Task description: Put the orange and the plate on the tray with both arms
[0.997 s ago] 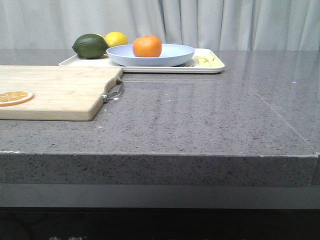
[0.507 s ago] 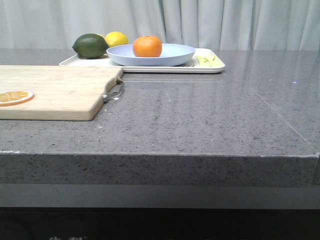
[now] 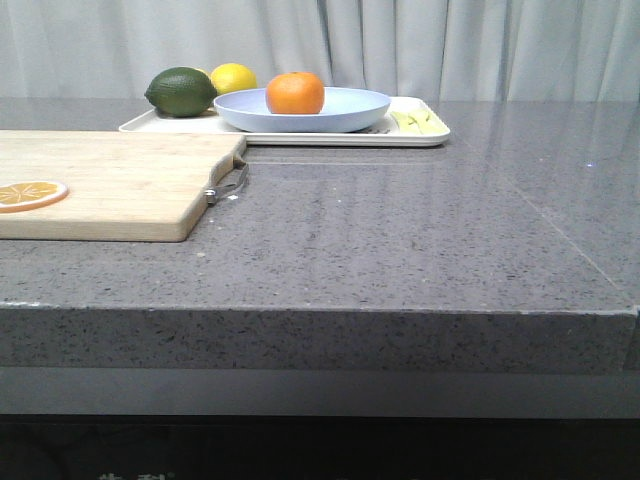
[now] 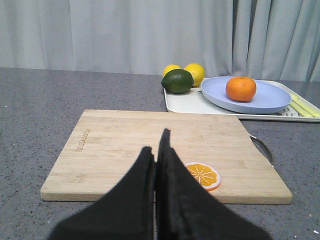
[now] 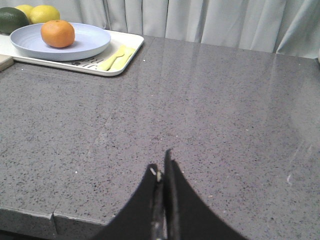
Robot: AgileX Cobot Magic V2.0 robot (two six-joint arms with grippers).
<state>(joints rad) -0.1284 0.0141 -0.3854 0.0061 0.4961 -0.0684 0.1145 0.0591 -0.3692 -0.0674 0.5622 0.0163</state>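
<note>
Your orange (image 3: 295, 93) sits on the plate (image 3: 350, 108), which rests on the tray (image 3: 420, 137) far across the counter (image 3: 400, 240). Both placements look complete. Left gripper (image 4: 156, 152) and right gripper (image 5: 161, 172) have jaws pressed together, empty; nothing seems left but parking.

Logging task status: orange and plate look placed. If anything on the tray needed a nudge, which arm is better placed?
Neither clearly: orange sits in plate on tray. Left tool and right tool are shut, well short.
</note>
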